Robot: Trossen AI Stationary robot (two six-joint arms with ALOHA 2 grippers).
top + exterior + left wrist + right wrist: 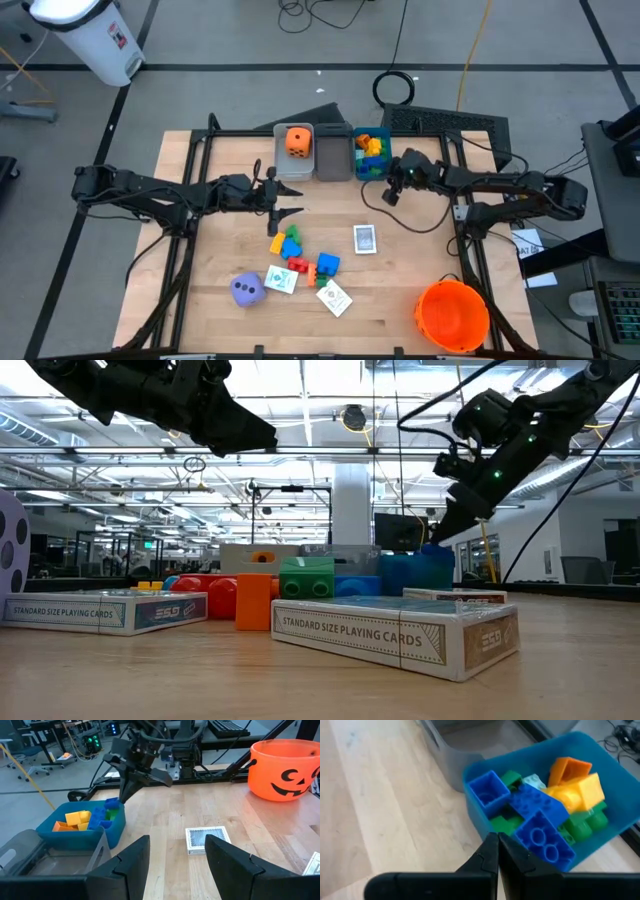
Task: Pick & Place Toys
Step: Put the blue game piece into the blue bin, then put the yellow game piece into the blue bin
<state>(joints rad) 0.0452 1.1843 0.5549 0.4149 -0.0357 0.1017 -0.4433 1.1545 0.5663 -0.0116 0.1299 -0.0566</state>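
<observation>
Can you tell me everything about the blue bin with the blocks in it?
The blue bin is a small open plastic tub that sits upright at the table's far edge, right beside a grey bin. It is piled with plastic blocks: blue, green, yellow and orange, some poking above the rim. The right gripper hovers just beside it, fingers shut and empty.

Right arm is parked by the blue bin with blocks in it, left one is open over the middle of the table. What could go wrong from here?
1. The blue bin is heaped; its blue blocks reach the rim beside the shut right gripper, so a nudge could tip one out.
2. The open left gripper hangs over bare table near the block pile; grabbing from the pile may scatter neighbours.
3. The card packs lie flat, so fingers may slip off them.
</observation>
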